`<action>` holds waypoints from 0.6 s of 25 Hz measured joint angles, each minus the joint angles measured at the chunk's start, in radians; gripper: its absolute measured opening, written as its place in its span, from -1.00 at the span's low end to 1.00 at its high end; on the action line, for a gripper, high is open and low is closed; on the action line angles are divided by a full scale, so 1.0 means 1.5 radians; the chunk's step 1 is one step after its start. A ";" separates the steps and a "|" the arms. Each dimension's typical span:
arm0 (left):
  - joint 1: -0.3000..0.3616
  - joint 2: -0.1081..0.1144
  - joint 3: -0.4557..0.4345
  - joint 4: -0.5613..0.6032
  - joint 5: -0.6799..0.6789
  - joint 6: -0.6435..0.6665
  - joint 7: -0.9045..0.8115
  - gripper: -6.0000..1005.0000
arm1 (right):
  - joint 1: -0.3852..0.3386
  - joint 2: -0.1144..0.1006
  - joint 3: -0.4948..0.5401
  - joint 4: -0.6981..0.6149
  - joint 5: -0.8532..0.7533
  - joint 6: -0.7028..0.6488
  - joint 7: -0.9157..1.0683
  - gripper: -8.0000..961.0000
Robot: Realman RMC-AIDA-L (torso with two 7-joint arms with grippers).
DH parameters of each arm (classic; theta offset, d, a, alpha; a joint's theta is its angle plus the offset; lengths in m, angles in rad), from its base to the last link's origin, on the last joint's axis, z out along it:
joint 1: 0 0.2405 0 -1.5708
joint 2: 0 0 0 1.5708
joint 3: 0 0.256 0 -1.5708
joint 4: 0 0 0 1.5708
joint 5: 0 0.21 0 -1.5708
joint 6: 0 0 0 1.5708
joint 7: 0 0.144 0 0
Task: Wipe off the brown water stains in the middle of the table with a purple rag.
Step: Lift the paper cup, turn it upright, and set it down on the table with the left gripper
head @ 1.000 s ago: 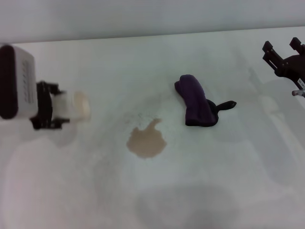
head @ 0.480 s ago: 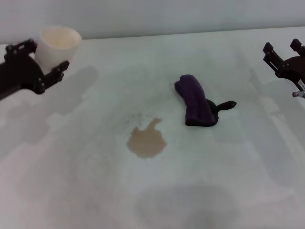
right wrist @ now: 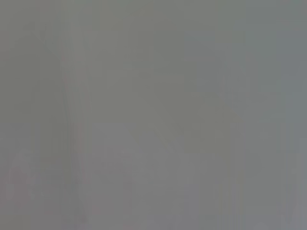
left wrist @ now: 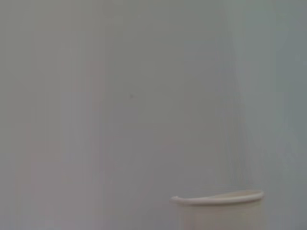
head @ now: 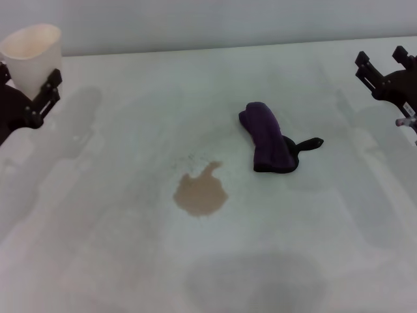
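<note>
The bench [head: 130,261] was plain white with faint grey smudges. On it the water stains [head: 201,193] were a flat light tan-brown. The rag [head: 267,138] was dark purple with a black loop. A cup [head: 31,57] was cream, and both end effectors, left [head: 26,98] and right [head: 384,68], were black.

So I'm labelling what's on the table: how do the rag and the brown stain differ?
The rag is dark purple; the stain is light brown. The rag is a bunched, raised oblong cloth with a thin dark loop at one end, while the stain is a flat roundish puddle with a small tail. The rag sits nearer the right gripper, clear of the stain. Both lie on the white table, untouched.
</note>
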 joint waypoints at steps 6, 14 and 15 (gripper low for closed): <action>-0.024 -0.004 0.000 -0.070 -0.048 0.008 0.023 0.17 | 0.007 0.000 0.000 0.001 0.000 -0.002 0.000 0.73; -0.059 -0.007 -0.001 -0.165 -0.097 0.011 0.038 0.17 | 0.008 0.000 0.000 -0.002 -0.009 -0.001 0.000 0.73; -0.064 -0.008 -0.001 -0.181 -0.098 0.009 0.048 0.17 | 0.008 0.000 0.000 -0.002 -0.009 -0.001 0.000 0.73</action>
